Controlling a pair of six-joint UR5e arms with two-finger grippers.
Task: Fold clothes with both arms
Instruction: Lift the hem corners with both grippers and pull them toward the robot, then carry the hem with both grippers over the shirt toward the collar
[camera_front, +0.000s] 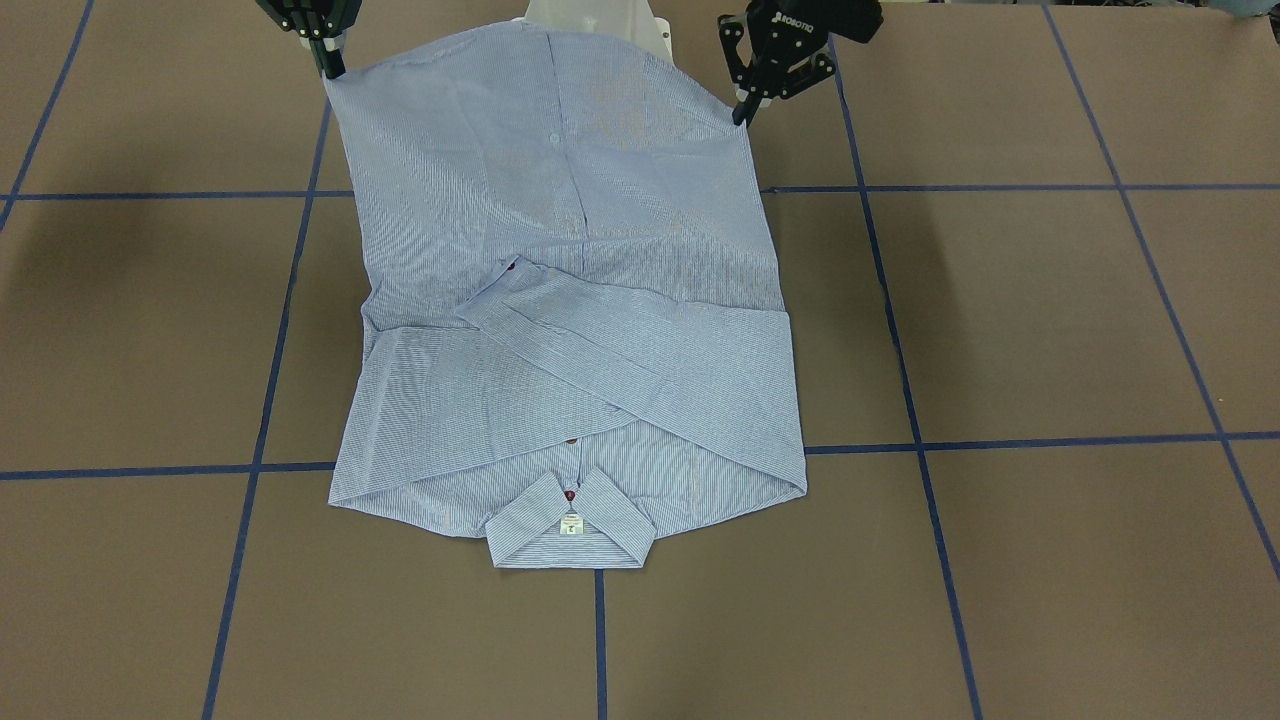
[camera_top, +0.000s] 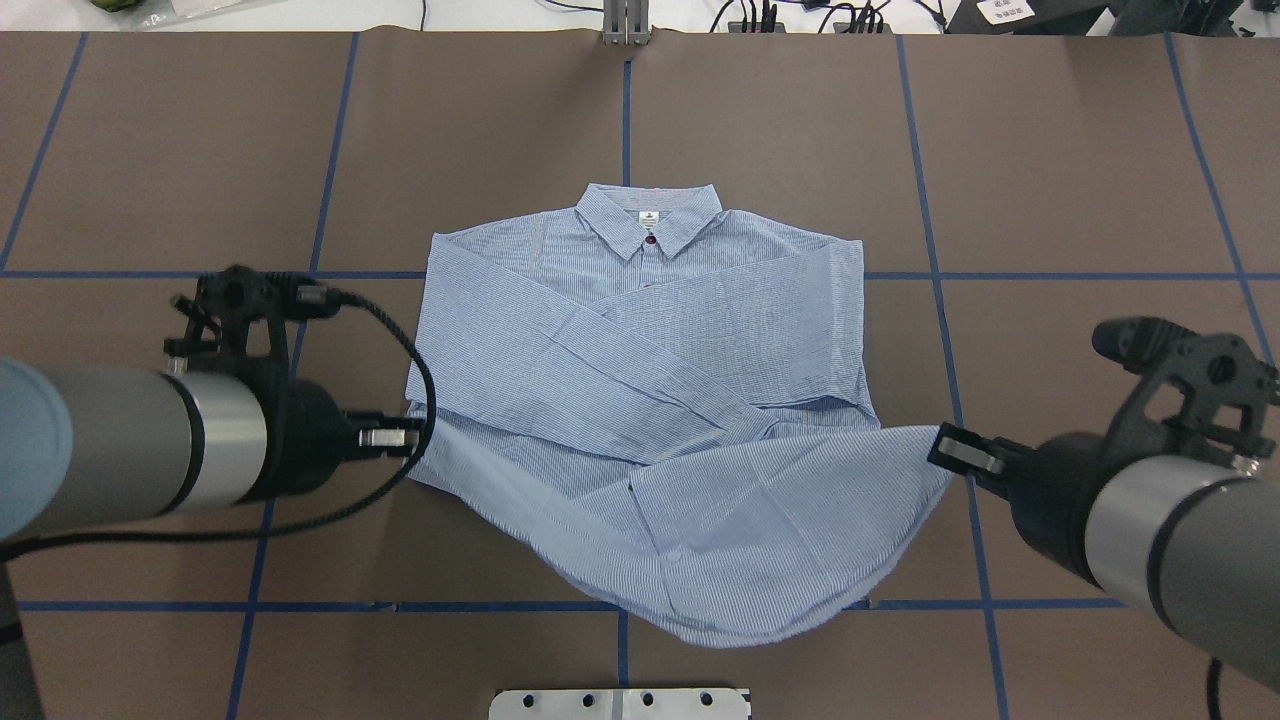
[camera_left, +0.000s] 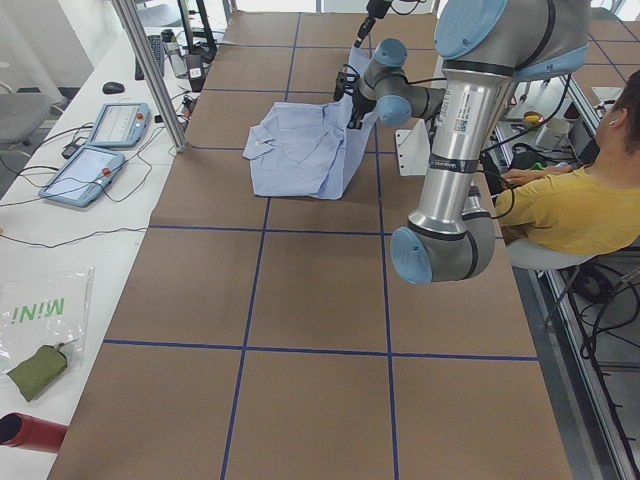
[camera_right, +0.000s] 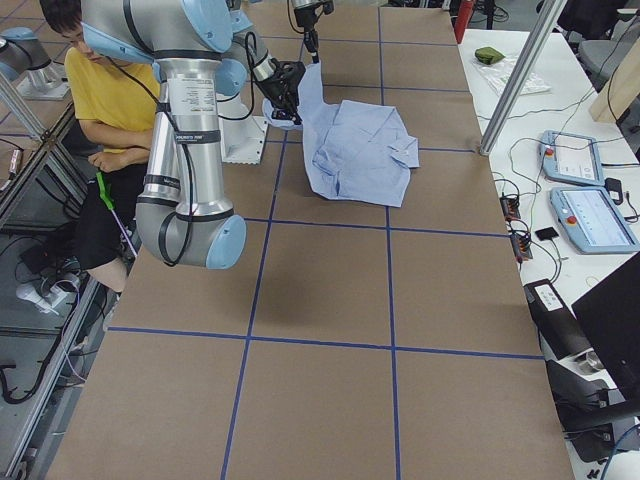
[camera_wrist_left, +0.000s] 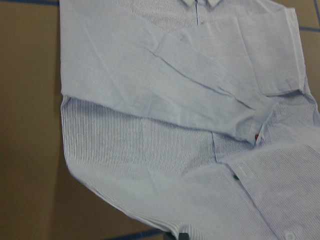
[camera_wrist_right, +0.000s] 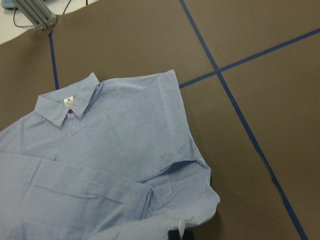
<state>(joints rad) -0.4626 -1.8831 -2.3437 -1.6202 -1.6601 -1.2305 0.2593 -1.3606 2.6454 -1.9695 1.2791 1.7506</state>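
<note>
The light blue striped shirt (camera_top: 640, 380) lies face up on the brown table, collar (camera_top: 648, 220) away from the robot, both sleeves folded across the chest. Its hem end is lifted off the table and stretched between the two grippers. My left gripper (camera_top: 400, 438) is shut on the left hem corner; it shows at the top right of the front-facing view (camera_front: 742, 115). My right gripper (camera_top: 948, 452) is shut on the right hem corner, at the top left there (camera_front: 330, 68). The shirt (camera_wrist_left: 150, 100) fills the left wrist view, and the right wrist view shows it (camera_wrist_right: 100, 150) with its collar label.
The white pedestal base (camera_top: 620, 703) sits just behind the raised hem. Blue tape lines (camera_top: 940, 330) grid the table. A person in yellow (camera_left: 590, 210) sits beside the robot. Two tablets (camera_left: 100, 150) and a metal post (camera_left: 150, 70) stand on the far side table.
</note>
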